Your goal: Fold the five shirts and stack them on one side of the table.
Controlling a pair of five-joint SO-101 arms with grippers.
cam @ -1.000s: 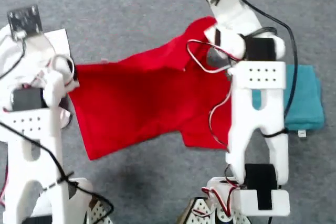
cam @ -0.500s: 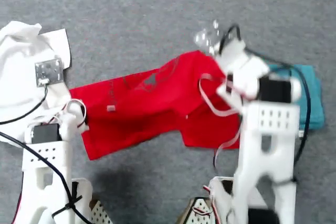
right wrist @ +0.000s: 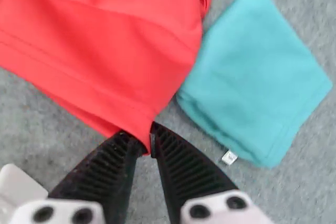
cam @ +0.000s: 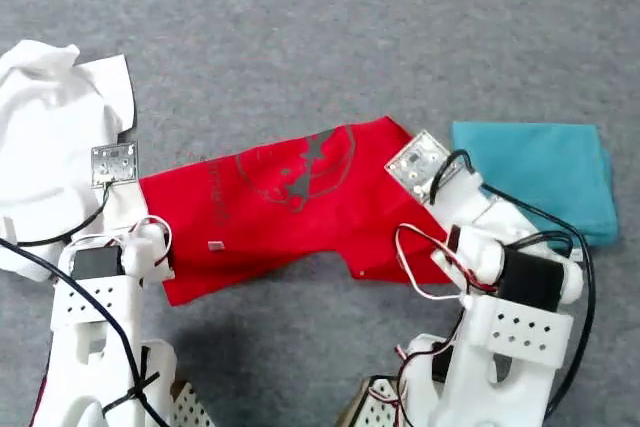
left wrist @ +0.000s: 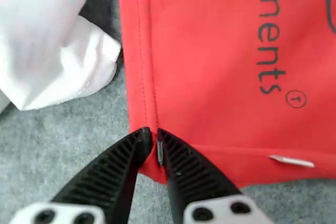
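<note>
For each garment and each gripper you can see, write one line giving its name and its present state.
red shirt: lying flat, print up, layered at one end, not fully folded
teal shirt: folded, set aside
white shirt: crumpled, unfolded
left gripper: fingers shut on the red shirt's hem
right gripper: fingers shut on the red shirt's edge

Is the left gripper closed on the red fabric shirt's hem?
Yes, the left gripper pinches the stitched hem of the red fabric shirt.
</note>
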